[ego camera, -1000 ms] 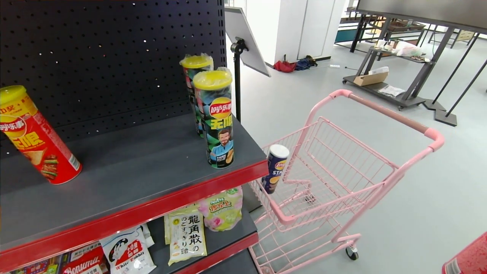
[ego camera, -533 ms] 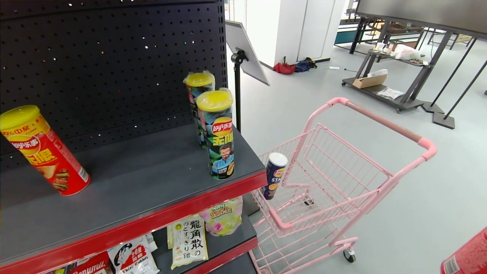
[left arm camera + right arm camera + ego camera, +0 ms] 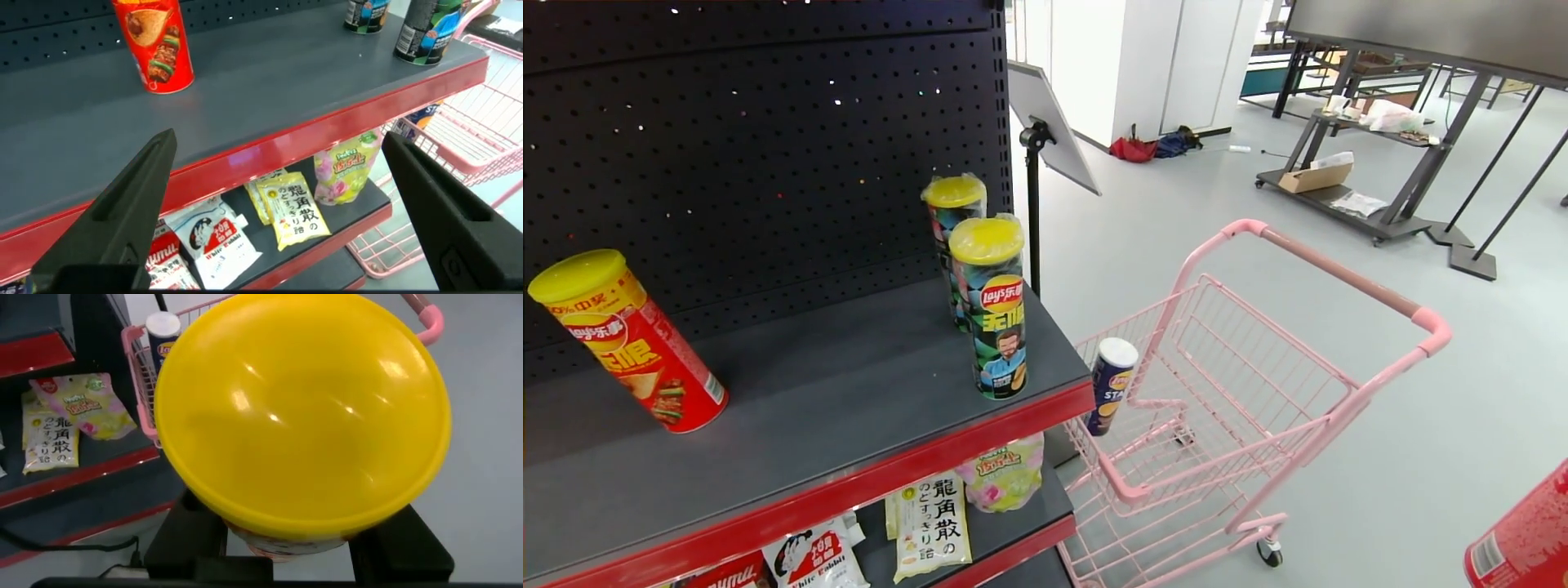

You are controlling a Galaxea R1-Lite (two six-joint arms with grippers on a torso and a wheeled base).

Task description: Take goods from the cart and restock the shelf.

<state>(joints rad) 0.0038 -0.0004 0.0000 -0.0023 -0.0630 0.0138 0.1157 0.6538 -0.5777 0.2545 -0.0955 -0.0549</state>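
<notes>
Leaning in cart (image 3: 1339, 273): blue can (image 3: 1109, 385) | right tool (image 3: 294, 549) clamps yellow-lidded can (image 3: 302, 408)

Three chip cans (image 3: 998, 327) on shelf (image 3: 833, 388)

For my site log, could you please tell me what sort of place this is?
Likely a mock shop set up in a lab: a retail shelf holding chip cans, a pink shopping cart beside it, and equipment racks behind.
</notes>
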